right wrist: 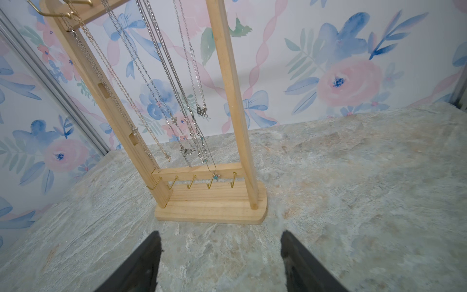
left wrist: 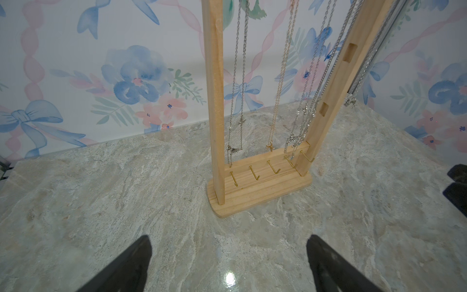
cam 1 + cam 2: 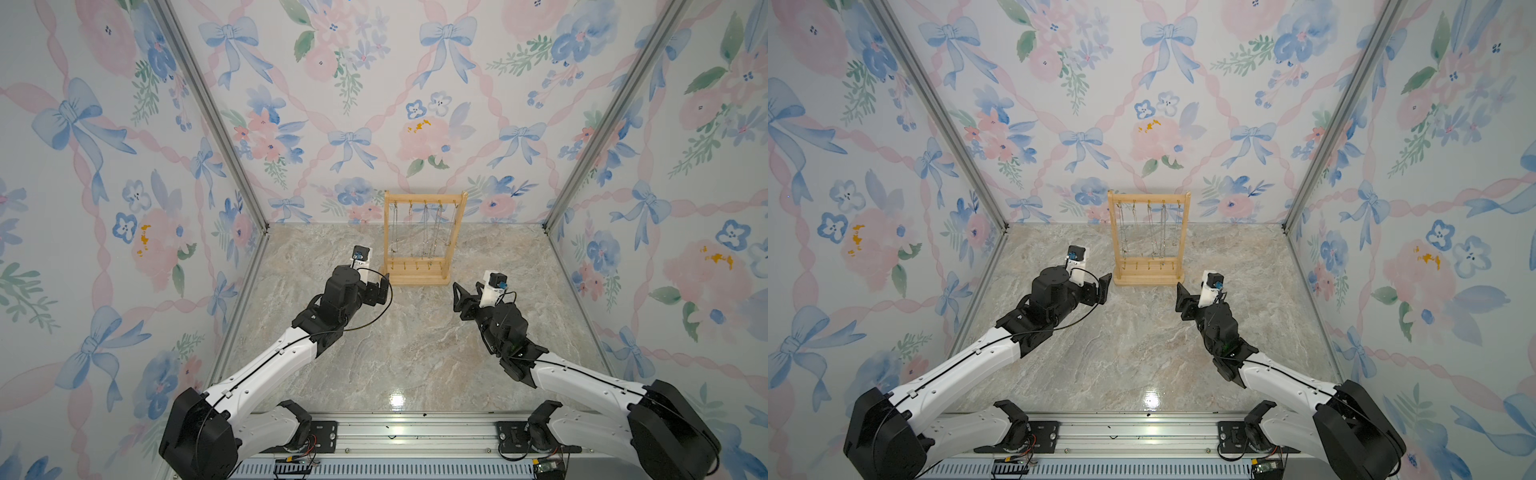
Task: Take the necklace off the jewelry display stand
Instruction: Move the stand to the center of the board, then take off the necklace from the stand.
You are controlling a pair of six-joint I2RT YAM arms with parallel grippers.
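The jewelry display stand (image 3: 424, 195) (image 3: 1148, 195) is a light wooden frame on a flat base at the back middle of the marble table. Several thin necklace chains (image 3: 426, 228) (image 3: 1150, 228) hang from gold hooks on its top bar. In the wrist views the stand (image 2: 214, 101) (image 1: 227, 75) and chains (image 2: 237, 75) (image 1: 156, 75) show close up, pendants low near the bottom bar. My left gripper (image 3: 384, 286) (image 3: 1105, 284) (image 2: 228, 242) hovers open by the base's left end. My right gripper (image 3: 457, 291) (image 3: 1180, 291) (image 1: 221, 237) is open, front right of the base. Neither touches anything.
Floral walls close in the table at the back and both sides, with aluminium posts (image 3: 220, 124) (image 3: 598, 124) at the back corners. A metal rail (image 3: 415, 432) runs along the front edge under both arm bases. Empty gold hooks (image 1: 192, 180) line the stand's bottom bar.
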